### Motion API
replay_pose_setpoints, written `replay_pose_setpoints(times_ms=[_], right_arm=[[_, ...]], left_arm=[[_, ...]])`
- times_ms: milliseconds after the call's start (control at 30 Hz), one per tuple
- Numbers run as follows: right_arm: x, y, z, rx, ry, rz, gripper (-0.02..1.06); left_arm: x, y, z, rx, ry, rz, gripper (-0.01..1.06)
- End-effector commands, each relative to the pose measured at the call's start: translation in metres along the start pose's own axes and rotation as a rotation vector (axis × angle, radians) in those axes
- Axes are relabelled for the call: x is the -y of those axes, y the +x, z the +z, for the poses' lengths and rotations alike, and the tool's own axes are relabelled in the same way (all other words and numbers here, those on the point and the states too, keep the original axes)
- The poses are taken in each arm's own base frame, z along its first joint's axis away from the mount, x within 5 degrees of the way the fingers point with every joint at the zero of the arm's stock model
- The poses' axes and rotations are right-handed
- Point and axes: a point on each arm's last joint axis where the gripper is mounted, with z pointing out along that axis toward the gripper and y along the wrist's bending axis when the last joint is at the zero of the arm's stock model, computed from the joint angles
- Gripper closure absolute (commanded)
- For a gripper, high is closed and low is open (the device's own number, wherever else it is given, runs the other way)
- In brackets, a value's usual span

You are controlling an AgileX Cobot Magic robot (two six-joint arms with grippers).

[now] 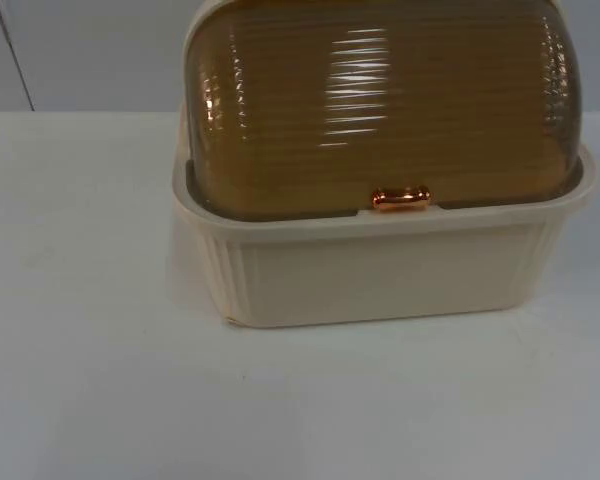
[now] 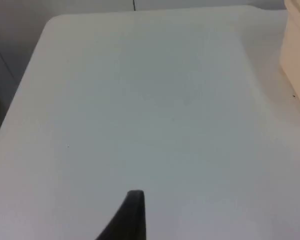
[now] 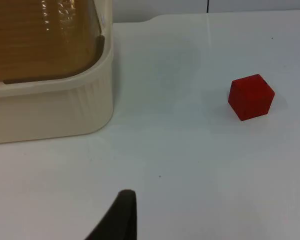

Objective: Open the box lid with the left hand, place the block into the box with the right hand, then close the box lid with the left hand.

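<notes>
The left tool (image 2: 132, 217) hangs over bare tabletop (image 2: 140, 110), its state untellable. The lid (image 1: 380, 100) is closed over the cream box (image 1: 380, 270); its small copper handle (image 1: 400, 198) could be missed. The red block (image 3: 251, 96) sits well apart, near the right tool (image 3: 121, 217), equally untellable.

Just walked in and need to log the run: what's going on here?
Nothing is being handled yet. The cream box sits on the white table with its amber lid down, copper handle at the front. The red block lies on the table, apart from the box. The left gripper hangs over bare table beside the box; the right gripper hangs between box and block, holding nothing.
</notes>
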Motion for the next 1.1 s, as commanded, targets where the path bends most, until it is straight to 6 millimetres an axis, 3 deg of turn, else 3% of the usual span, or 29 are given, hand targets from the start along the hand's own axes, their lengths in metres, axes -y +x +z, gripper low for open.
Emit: replay_pose_setpoints(times_ms=[0, 467, 567, 633, 667, 867, 900, 1067], right_arm=[[0.001, 0.001, 0.001, 0.008, 0.002, -0.01, -0.01], [0.001, -0.004, -0.003, 0.045, 0.004, 0.075, -0.01], [0.002, -0.027, -0.007, 0.088, 0.015, 0.064, -0.01], [0.004, -0.049, -0.009, 0.081, 0.044, 0.053, -0.01], [0.004, -0.049, -0.009, 0.081, 0.044, 0.053, -0.01], [0.008, -0.115, -0.009, 0.206, 0.11, 0.022, -0.01], [0.008, -0.115, -0.009, 0.206, 0.11, 0.022, -0.01], [0.009, -0.149, 0.02, 0.184, 0.14, 0.043, -0.01]], left_arm=[[-0.002, 0.0, 0.001, 0.008, -0.016, 0.013, 0.0], [-0.006, -0.003, -0.001, 0.027, -0.062, 0.015, 0.0], [-0.006, -0.022, -0.002, 0.063, -0.06, -0.024, 0.0], [-0.006, -0.051, -0.001, 0.152, -0.051, -0.051, 0.0], [-0.006, -0.051, -0.001, 0.152, -0.051, -0.051, 0.0], [-0.005, -0.116, 0.023, 0.212, -0.035, -0.039, 0.0], [-0.005, -0.116, 0.023, 0.212, -0.035, -0.039, 0.0], [-0.004, -0.161, 0.045, 0.193, -0.033, -0.031, 0.0]])
